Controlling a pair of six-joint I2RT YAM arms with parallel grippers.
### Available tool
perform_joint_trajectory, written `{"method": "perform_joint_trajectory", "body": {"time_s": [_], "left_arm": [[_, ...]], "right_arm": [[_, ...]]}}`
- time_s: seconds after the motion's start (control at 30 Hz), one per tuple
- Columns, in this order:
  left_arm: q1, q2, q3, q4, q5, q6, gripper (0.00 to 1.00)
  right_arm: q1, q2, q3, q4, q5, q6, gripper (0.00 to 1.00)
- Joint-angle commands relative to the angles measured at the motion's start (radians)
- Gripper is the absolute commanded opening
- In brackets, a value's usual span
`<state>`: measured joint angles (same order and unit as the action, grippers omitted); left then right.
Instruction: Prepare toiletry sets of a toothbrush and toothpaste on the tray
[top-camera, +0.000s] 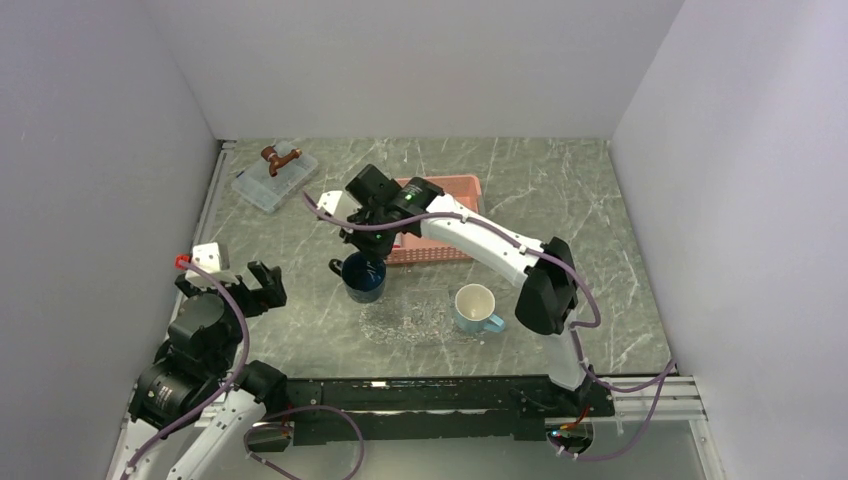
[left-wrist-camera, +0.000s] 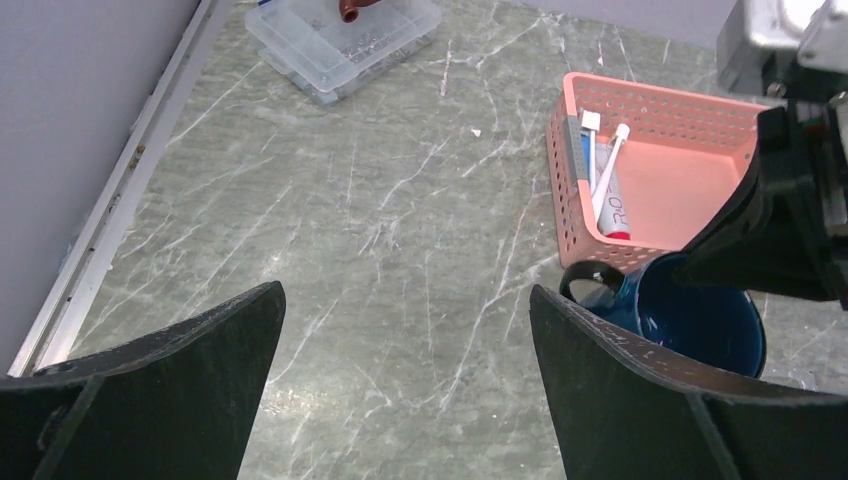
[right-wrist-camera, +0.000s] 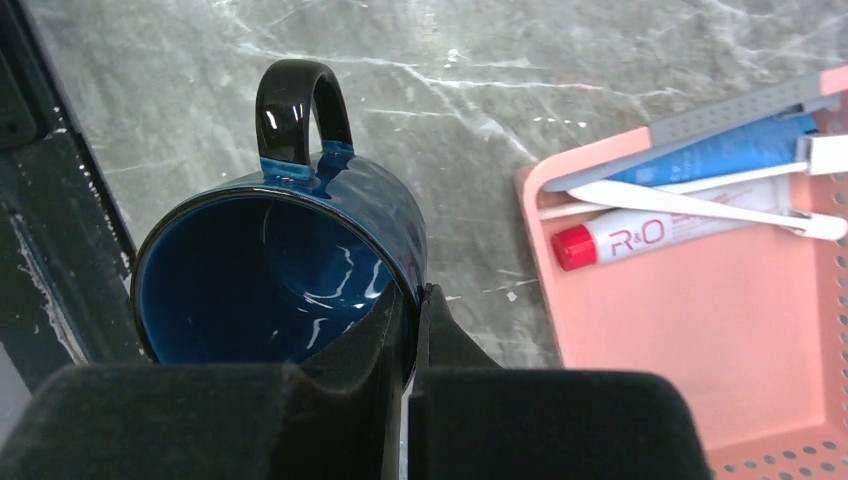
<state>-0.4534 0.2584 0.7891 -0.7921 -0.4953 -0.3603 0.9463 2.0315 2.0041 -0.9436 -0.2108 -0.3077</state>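
My right gripper (right-wrist-camera: 412, 300) is shut on the rim of a dark blue mug (right-wrist-camera: 270, 270), one finger inside and one outside. The mug (top-camera: 363, 277) is upright by the near left corner of the pink basket (top-camera: 440, 235). In the basket lie two white toothbrushes (right-wrist-camera: 700, 205), a toothpaste (right-wrist-camera: 660, 232) with a red cap, a blue tube (right-wrist-camera: 730, 152) and a grey stick (right-wrist-camera: 690, 125). The clear oval tray (top-camera: 405, 322) lies just in front of the mug with no toiletries on it. My left gripper (left-wrist-camera: 405, 300) hovers open over bare table, left of the mug.
A pale blue mug (top-camera: 477, 308) stands at the tray's right end. A clear lidded box (top-camera: 274, 178) with a brown object on it sits at the back left. White walls close in the table on three sides.
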Motion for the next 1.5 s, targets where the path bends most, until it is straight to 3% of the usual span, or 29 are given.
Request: {"method": "perform_joint_trajectory", "body": {"time_s": [0.0, 0.83, 1.47], "left_arm": [[0.001, -0.018, 0.007, 0.007, -0.032, -0.009, 0.99], [-0.001, 0.014, 0.004, 0.012, -0.022, -0.005, 0.99], [-0.001, 0.027, 0.004, 0.009, -0.023, -0.007, 0.99]], "right_arm": [[0.024, -0.034, -0.023, 0.040, -0.044, -0.024, 0.00], [0.066, -0.159, -0.396, 0.309, 0.003, 0.019, 0.00], [0.066, -0.225, -0.512, 0.399, 0.011, 0.047, 0.00]]}}
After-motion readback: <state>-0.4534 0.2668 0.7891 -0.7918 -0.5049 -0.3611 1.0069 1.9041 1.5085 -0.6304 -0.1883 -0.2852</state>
